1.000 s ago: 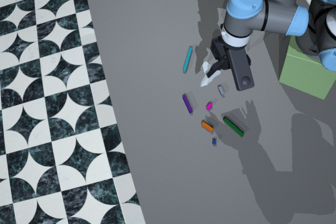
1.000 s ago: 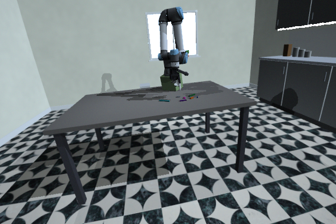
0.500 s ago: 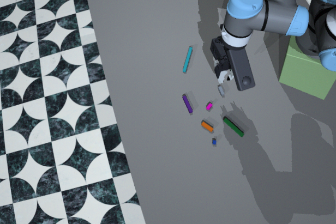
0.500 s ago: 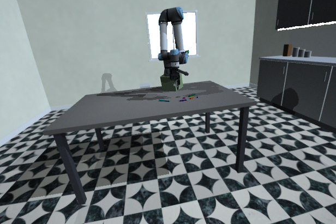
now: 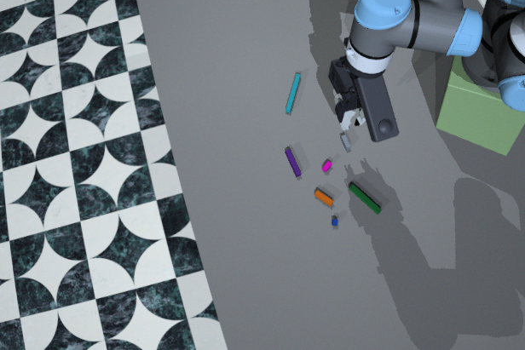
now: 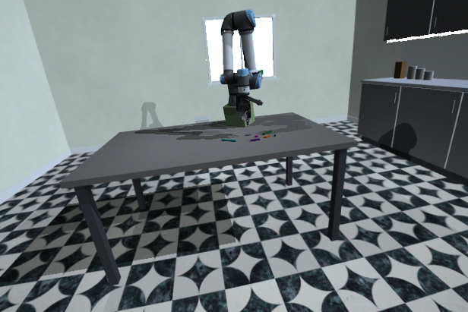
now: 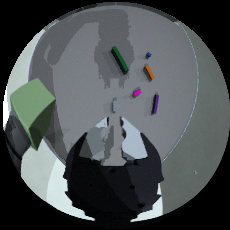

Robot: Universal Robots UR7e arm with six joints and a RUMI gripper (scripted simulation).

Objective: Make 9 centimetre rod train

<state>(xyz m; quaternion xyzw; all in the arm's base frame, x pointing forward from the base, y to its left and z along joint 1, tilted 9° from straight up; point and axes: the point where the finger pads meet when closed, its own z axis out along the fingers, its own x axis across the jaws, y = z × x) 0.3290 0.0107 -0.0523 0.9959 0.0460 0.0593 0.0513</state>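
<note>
My gripper [image 5: 354, 123] [image 7: 114, 117] has its fingers close together with a narrow gap between them, nothing in it. It hangs above the table beside the grey rod [image 5: 345, 142] [image 7: 114, 105], which lies just ahead of the fingertips in the wrist view. A magenta rod [image 5: 326, 166] [image 7: 137, 93], purple rod [image 5: 292, 162] [image 7: 155, 104], orange rod [image 5: 324, 197] [image 7: 149, 73], blue rod [image 5: 335, 221] [image 7: 148, 55] and green rod [image 5: 365, 197] [image 7: 119, 59] lie flat and apart. A turquoise rod [image 5: 292, 93] [image 6: 229, 140] lies apart from them, not seen in the wrist view.
The grey table [image 5: 239, 255] [image 6: 152, 159] carries the rods. The arm stands on a green block [image 5: 477, 123] [image 6: 233, 116] [image 7: 32, 100] at the table's far side in the exterior view. Arm shadows fall across the green rod.
</note>
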